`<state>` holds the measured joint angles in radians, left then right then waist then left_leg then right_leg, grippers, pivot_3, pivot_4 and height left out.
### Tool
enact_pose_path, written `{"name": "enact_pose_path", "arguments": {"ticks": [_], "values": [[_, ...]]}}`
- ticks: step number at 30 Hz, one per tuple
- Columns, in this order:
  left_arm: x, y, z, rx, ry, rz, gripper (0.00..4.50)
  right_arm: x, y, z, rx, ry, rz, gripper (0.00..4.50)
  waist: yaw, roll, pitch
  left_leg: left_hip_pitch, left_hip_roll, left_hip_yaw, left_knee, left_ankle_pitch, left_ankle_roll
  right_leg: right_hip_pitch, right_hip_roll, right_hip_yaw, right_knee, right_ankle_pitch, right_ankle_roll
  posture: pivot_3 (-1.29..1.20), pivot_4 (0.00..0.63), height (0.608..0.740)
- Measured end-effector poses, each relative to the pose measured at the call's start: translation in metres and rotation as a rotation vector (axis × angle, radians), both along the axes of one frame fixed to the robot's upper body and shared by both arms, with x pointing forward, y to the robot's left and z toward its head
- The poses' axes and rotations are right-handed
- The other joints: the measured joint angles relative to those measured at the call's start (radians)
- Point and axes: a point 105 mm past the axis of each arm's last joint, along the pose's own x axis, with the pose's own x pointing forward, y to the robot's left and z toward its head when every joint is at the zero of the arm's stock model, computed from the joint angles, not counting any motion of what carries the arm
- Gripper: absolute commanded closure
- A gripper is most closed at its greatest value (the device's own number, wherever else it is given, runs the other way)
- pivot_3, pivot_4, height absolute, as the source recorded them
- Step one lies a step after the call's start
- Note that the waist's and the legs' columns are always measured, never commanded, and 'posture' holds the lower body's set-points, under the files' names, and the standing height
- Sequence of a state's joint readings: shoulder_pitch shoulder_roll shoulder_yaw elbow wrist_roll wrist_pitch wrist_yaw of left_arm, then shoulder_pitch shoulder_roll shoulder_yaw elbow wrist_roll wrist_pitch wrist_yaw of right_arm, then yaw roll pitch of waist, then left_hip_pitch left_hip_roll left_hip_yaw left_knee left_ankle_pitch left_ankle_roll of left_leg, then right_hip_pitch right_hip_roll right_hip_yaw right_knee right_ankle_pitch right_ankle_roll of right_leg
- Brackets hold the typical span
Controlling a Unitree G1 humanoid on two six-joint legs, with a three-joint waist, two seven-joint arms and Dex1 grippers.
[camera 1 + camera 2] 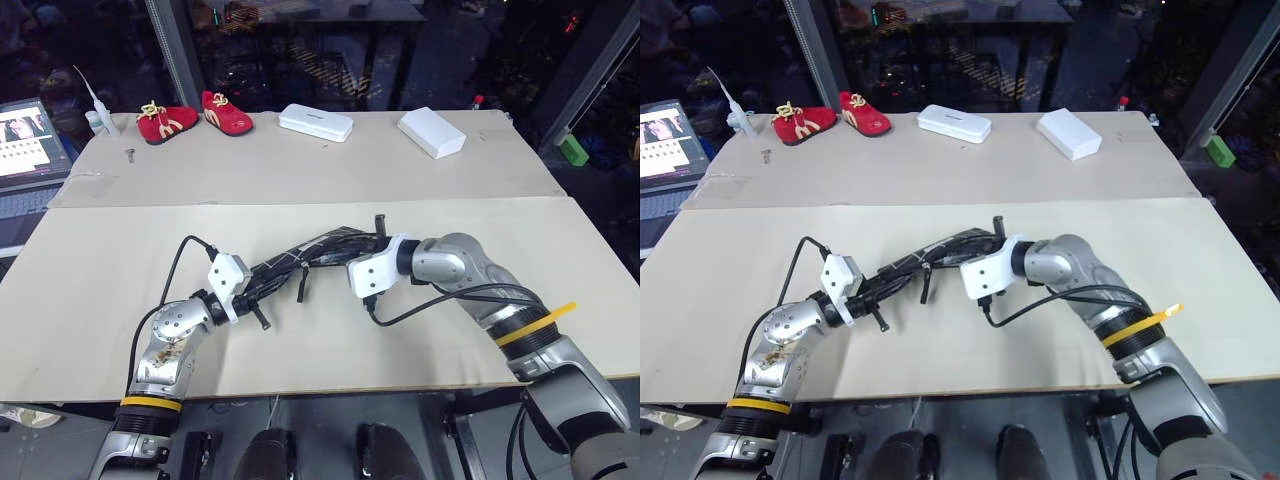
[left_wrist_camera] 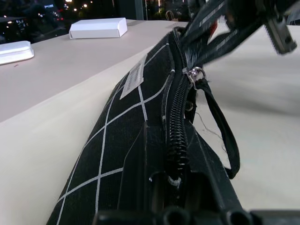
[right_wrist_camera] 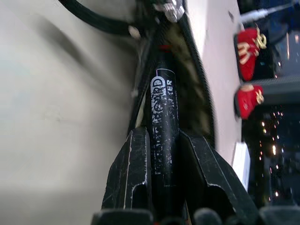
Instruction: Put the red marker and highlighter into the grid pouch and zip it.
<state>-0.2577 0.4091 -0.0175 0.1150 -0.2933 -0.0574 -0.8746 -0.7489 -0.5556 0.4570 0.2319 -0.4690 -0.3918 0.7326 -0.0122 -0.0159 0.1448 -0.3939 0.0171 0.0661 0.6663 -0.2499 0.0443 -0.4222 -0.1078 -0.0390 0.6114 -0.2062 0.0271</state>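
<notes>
The grid pouch [image 1: 300, 258] is held just off the table between my two arms, black with white grid lines and a white label [image 2: 133, 79]. My left gripper [image 2: 173, 187] is shut on the pouch's near end, beside the closed stretch of zipper. The zipper pull [image 2: 194, 75] with its black loop [image 2: 225, 136] sits partway along, and the mouth beyond it stands open. My right gripper [image 3: 164, 140] is shut on the red marker [image 3: 163, 103], a black body with white print, its tip pointing into that open mouth. The highlighter is hidden.
Two white boxes [image 1: 315, 122] [image 1: 432, 131] and a pair of red shoes [image 1: 165, 122] lie on the far table. A laptop [image 1: 25, 140] stands at the far left, a green object [image 1: 573, 150] off the right edge. A black cable [image 1: 430, 300] trails from my right wrist.
</notes>
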Motion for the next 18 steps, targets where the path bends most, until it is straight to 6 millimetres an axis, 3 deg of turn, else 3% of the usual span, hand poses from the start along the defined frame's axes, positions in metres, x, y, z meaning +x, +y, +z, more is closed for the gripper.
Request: {"name": "enact_pose_path", "arguments": {"ticks": [8, 12, 13, 14, 17, 18], "values": [[-0.004, 0.002, 0.003, 0.015, -0.01, 0.006, 4.5, 0.001, 0.031, -0.008, 0.059, 0.025, 0.043, 4.0, -0.003, 0.0, 0.0, 0.0, 0.0, 0.0, 0.0, 0.0, 0.0, 0.0, 0.0, 0.0, 0.001, 0.0, 0.0, 0.0, 0.15, 0.74], [-0.004, 0.003, 0.007, 0.017, -0.022, 0.009, 4.5, 0.0, 0.036, -0.006, 0.066, 0.016, 0.063, 4.0, 0.0, 0.0, 0.0, 0.0, 0.001, 0.0, 0.0, 0.0, 0.0, 0.0, 0.0, 0.0, 0.001, 0.0, 0.0, 0.0, 0.15, 0.74], [-0.004, 0.003, 0.007, 0.017, -0.019, 0.01, 4.5, 0.001, 0.036, -0.006, 0.063, 0.016, 0.063, 3.21, 0.0, 0.0, 0.0, 0.0, 0.001, 0.0, 0.0, 0.0, 0.0, 0.0, 0.0, 0.0, 0.001, 0.0, 0.0, 0.0, 0.15, 0.74], [-0.003, 0.003, 0.006, 0.017, -0.01, 0.012, 4.5, 0.001, 0.036, -0.006, 0.064, 0.015, 0.065, 2.81, -0.001, 0.0, 0.0, 0.0, 0.0, 0.0, 0.0, 0.0, 0.0, 0.0, 0.0, 0.0, 0.001, 0.0, 0.0, 0.0, 0.15, 0.74], [-0.002, 0.001, 0.009, 0.015, -0.013, 0.01, 4.5, -0.001, 0.037, -0.004, 0.076, 0.011, 0.079, 2.0, -0.001, 0.0, 0.0, 0.0, 0.0, 0.0, 0.0, 0.0, 0.0, 0.0, 0.0, 0.0, 0.001, 0.0, 0.0, 0.0, 0.15, 0.74], [-0.001, 0.0, 0.011, 0.015, -0.018, 0.009, 4.5, 0.001, 0.034, -0.001, 0.076, 0.002, 0.073, 2.0, 0.0, 0.0, 0.0, 0.0, 0.0, 0.0, 0.0, 0.0, 0.0, 0.0, 0.0, 0.0, 0.001, 0.0, 0.0, 0.0, 0.15, 0.74]]}}
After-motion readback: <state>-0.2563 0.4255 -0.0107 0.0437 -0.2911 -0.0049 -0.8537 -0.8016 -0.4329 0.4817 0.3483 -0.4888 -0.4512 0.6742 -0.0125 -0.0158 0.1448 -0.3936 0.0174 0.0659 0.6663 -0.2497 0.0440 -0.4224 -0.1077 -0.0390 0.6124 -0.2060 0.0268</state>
